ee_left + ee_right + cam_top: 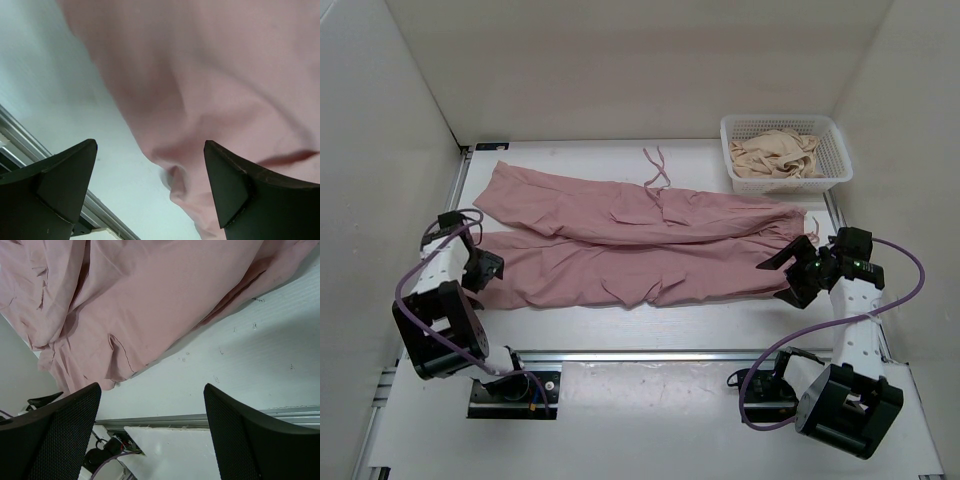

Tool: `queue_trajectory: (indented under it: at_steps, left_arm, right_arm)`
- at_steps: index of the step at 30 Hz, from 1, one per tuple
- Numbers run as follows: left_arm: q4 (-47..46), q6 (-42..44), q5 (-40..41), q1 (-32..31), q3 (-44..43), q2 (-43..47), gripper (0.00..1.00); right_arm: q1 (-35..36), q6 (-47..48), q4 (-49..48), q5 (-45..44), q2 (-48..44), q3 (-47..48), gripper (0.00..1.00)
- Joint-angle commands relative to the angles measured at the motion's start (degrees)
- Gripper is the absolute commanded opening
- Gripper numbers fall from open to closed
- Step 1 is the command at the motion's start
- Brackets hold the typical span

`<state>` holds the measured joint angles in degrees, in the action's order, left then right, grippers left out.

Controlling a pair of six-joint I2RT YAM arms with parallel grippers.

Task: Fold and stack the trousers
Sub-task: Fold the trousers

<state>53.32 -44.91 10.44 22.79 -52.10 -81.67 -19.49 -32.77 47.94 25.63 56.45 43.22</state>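
Pink trousers point(640, 240) lie spread flat across the white table, both legs running left to right, a drawstring at the far edge. My left gripper point(483, 273) is open at the near left corner of the cloth; in the left wrist view the pink fabric point(220, 80) lies between and beyond the fingers point(55, 185), untouched. My right gripper point(786, 280) is open just off the trousers' right end; the right wrist view shows the pink cloth point(150, 305) beyond its fingers point(250, 435), with bare table between them.
A white mesh basket point(840, 150) holding beige trousers point(775, 155) stands at the far right. White walls enclose the table on three sides. A metal rail point(670, 352) runs along the near edge, and also shows in the right wrist view point(200, 419).
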Motion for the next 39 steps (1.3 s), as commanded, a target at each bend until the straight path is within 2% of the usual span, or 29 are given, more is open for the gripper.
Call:
queue_trajectory:
  at_steps: [1, 9, 12, 16, 20, 39]
  left_arm:
    - [-1.38, -1.85, -1.21, -2.91, -0.28, 3.45, 1.00]
    - [-1.38, -2.37, 1.42, -2.92, -1.00, 2.30, 1.00]
    - [-0.32, -1.68, 2.92, -0.38, -0.99, -0.06, 1.00]
    - [0.21, 1.30, 0.65, 4.18, -2.74, -2.70, 1.00]
    - [-0.93, 2.63, -1.46, 7.00, -2.75, -3.50, 0.95]
    - [-2.52, 4.30, -3.67, 8.06, -2.22, -3.40, 0.93]
  right_arm:
    - [-0.20, 0.61, -0.57, 1.36, -0.37, -0.16, 0.88]
    - [-0.20, 0.08, -0.57, 1.36, -0.90, -0.16, 0.88]
    - [-0.20, 0.08, -0.04, 0.83, -0.90, -0.16, 0.88]
    - [-0.20, 0.08, -0.04, 0.83, -0.90, -0.16, 0.88]
    - [-0.20, 0.08, -0.04, 0.21, -0.90, -0.16, 0.88]
    - [-0.20, 0.61, -0.04, 0.21, -0.90, -0.68, 0.88]
